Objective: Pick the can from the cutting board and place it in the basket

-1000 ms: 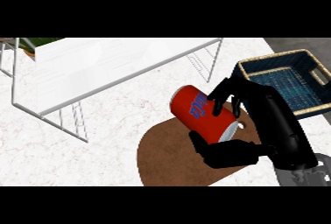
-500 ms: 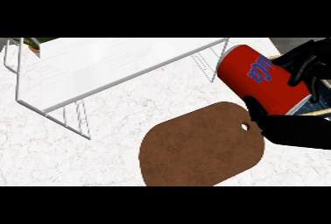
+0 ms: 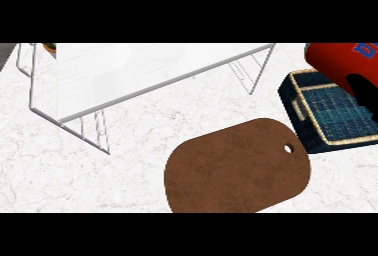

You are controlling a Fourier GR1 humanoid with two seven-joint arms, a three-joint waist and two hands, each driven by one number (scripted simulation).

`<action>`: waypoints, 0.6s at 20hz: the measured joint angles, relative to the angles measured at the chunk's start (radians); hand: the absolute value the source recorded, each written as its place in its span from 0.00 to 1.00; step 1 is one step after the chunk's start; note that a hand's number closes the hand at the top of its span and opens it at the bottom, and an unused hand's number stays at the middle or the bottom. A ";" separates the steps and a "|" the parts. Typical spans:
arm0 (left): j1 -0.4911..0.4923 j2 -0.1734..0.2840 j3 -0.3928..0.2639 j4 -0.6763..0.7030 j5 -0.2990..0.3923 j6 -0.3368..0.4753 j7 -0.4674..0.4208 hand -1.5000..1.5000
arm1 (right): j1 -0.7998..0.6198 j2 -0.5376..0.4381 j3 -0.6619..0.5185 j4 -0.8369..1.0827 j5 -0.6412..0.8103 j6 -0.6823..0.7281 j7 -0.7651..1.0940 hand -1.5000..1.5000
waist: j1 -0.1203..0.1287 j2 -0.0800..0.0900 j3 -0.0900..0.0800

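Can: your red can hangs above the basket.
Right hand: dark fingers curl around it.
Cutting board: bare.

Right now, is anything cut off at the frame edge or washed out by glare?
Head view: the can is cropped by the right edge, its lettering partly out of frame; the right hand shows only as a dark sliver there. The white rack looks bright and nearly featureless. The board and basket read clearly.

Red can tilted above dark woven basket, cutting board bare
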 measured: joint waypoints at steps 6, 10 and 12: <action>-0.030 0.012 -0.008 0.004 -0.001 -0.014 0.008 0.50 | -0.002 -0.066 -0.079 0.085 -0.062 0.054 -0.034 1.00 | 0.033 0.010 0.002; -0.051 0.013 -0.013 0.011 -0.010 -0.012 0.009 0.50 | 0.006 -0.077 -0.121 0.151 -0.104 0.079 -0.072 1.00 | 0.049 0.015 0.004; -0.060 0.016 -0.013 0.013 -0.004 -0.019 0.013 0.50 | 0.017 -0.065 -0.145 0.188 -0.123 0.078 -0.094 1.00 | 0.057 0.017 0.005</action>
